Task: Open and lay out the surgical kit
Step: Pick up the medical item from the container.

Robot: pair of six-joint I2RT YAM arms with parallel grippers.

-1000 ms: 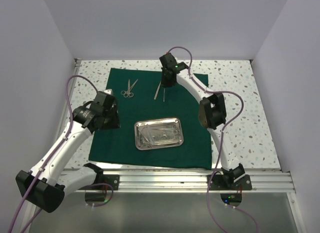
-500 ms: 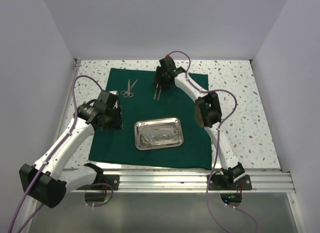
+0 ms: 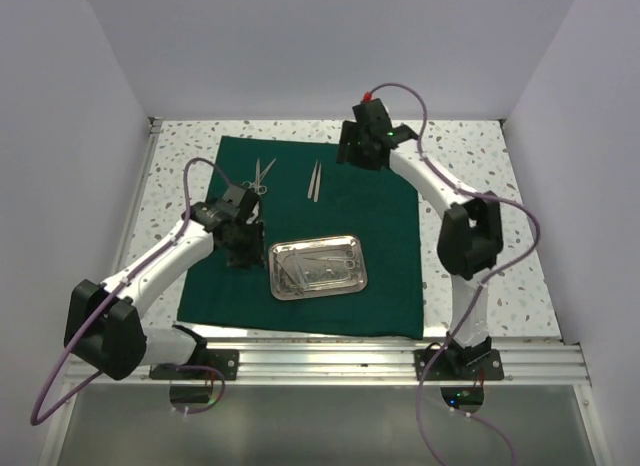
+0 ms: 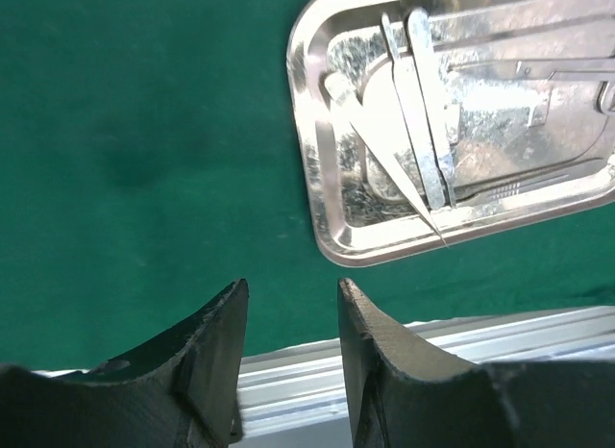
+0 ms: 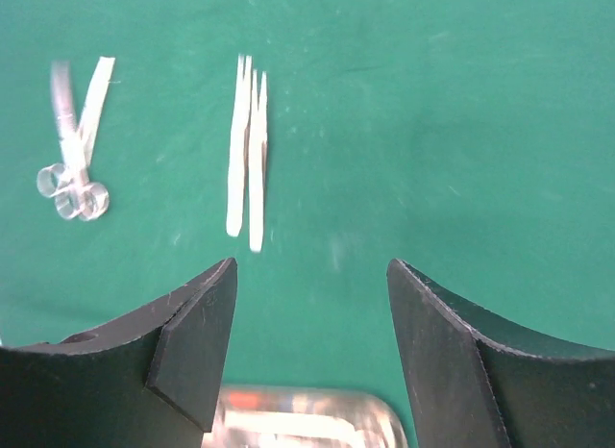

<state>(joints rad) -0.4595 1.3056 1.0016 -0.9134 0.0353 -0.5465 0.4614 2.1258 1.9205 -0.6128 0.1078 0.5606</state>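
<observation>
The surgical kit lies opened: a dark green cloth spread flat, with a shiny steel tray on its near middle. Several slim instruments still lie in the tray. Scissors and tweezers rest on the cloth's far part, and both scissors and tweezers show in the right wrist view. My left gripper hovers just left of the tray, open and empty. My right gripper is above the cloth's far edge, right of the tweezers, open and empty.
The cloth sits on a speckled white table enclosed by pale walls. An aluminium rail runs along the near edge, seen past the cloth in the left wrist view. Purple cables loop off both arms.
My right gripper opened, left the tweezers lying on the cloth and drew away to the right. My left arm swung right, closer to the tray.
</observation>
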